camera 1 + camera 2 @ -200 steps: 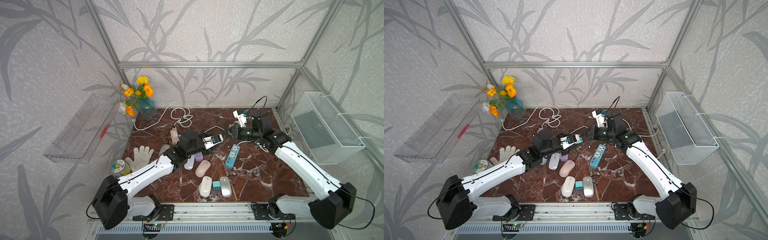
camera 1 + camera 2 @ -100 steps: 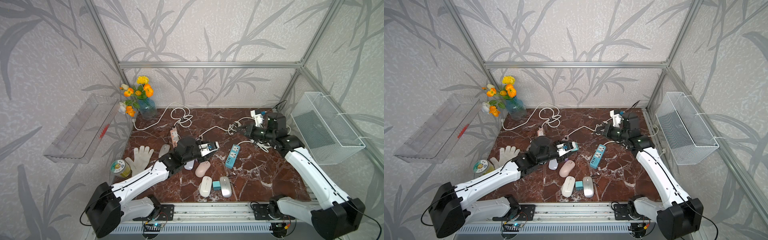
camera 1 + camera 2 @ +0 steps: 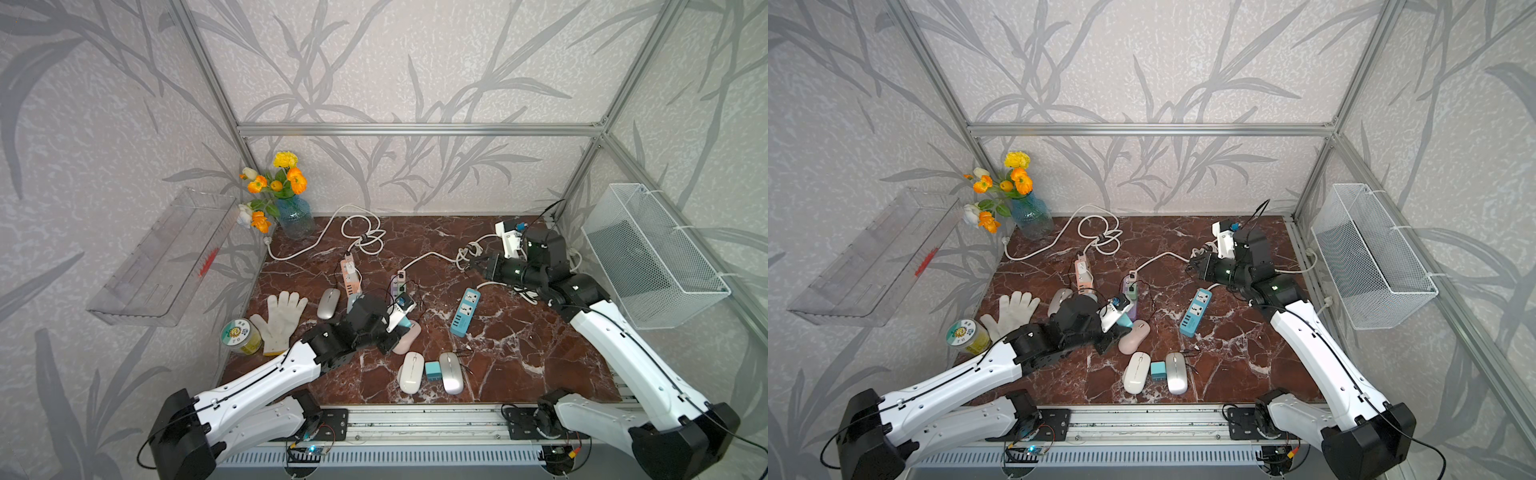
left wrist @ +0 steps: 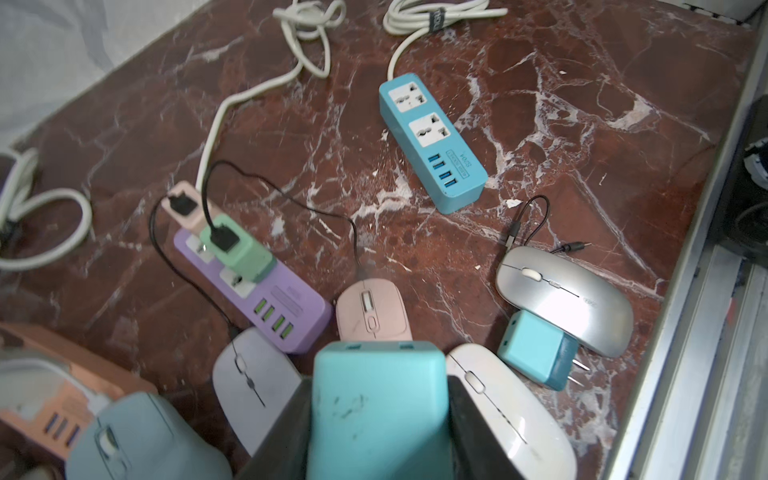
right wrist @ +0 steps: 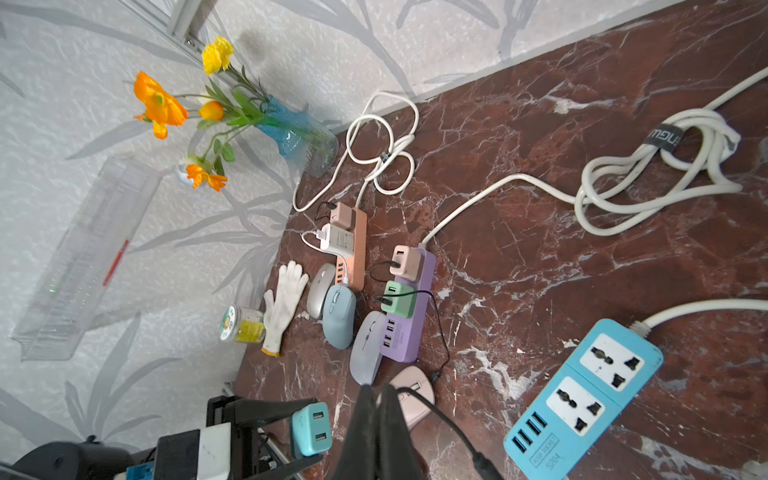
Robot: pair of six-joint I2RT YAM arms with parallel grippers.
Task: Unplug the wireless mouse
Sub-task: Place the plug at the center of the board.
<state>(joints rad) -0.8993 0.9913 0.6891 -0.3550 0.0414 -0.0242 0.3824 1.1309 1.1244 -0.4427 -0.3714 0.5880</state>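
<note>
Six mice lay on the table (image 3: 519,332). A pink mouse (image 4: 372,311) and lilac mouse (image 4: 253,382) were by the purple strip (image 4: 266,291), a silver mouse (image 3: 328,303) and blue-grey mouse (image 4: 137,436) by the orange strip (image 3: 350,278), and a white mouse (image 4: 511,407) and second silver mouse (image 4: 569,299) at the front, flanking a loose charger (image 4: 536,353); the blue strip (image 4: 432,141) made three. The left gripper (image 4: 378,415) clamped a teal charger (image 5: 311,428) near the pink mouse, while the right gripper (image 5: 379,399) hung closed at the back right, a black cable (image 5: 440,419) by its fingertips, hold unclear.
</note>
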